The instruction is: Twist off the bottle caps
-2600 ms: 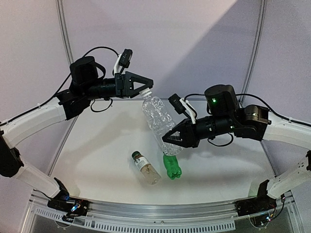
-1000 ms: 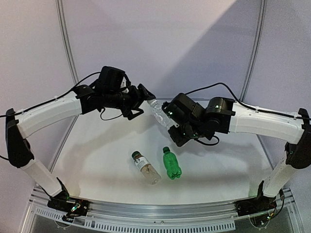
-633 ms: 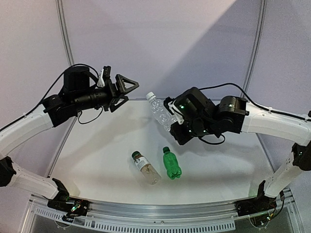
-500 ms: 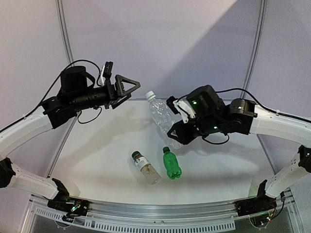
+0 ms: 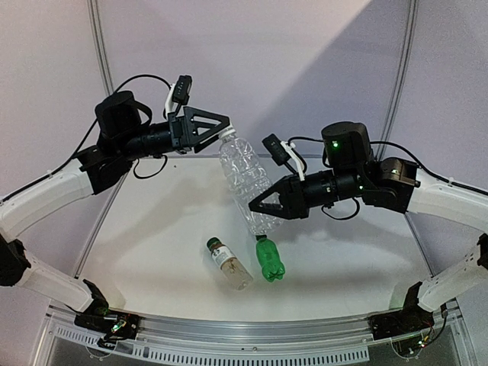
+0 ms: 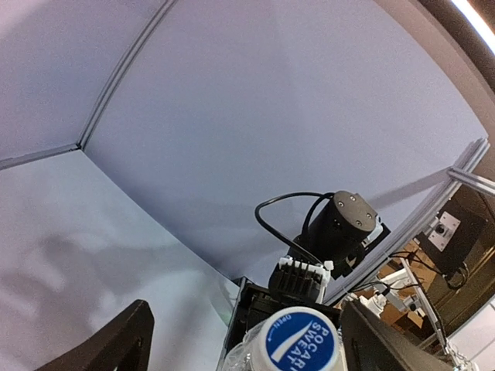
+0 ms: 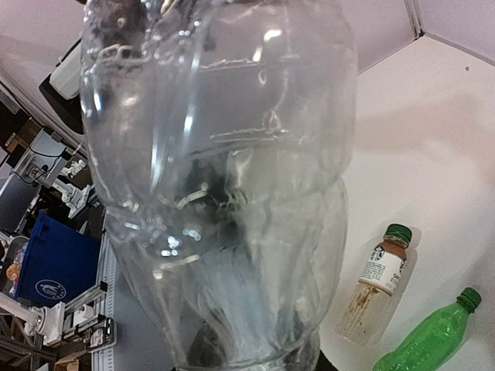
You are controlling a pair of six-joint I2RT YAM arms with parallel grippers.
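Note:
My right gripper [image 5: 264,207] is shut on the base of the clear ribbed bottle [image 5: 244,177] and holds it tilted in the air, neck up and to the left. The bottle fills the right wrist view [image 7: 224,178] and hides the fingers. Its white cap [image 5: 226,134] has a blue top in the left wrist view [image 6: 298,342]. My left gripper [image 5: 216,126] is open. The cap lies between its jaws, nearer the right finger [image 6: 387,344], with a gap only on its left side.
On the white table [image 5: 152,244] lie a green bottle [image 5: 268,260] [image 7: 429,344] with a dark green cap [image 5: 261,237] and a labelled bottle [image 5: 229,265] [image 7: 377,287] with a dark green cap [image 5: 213,244]. Both lie below the held bottle.
My left gripper has moved back to the bottle, and its open jaws are now around the white cap. My right arm has raised the bottle slightly, with its neck toward the left gripper.

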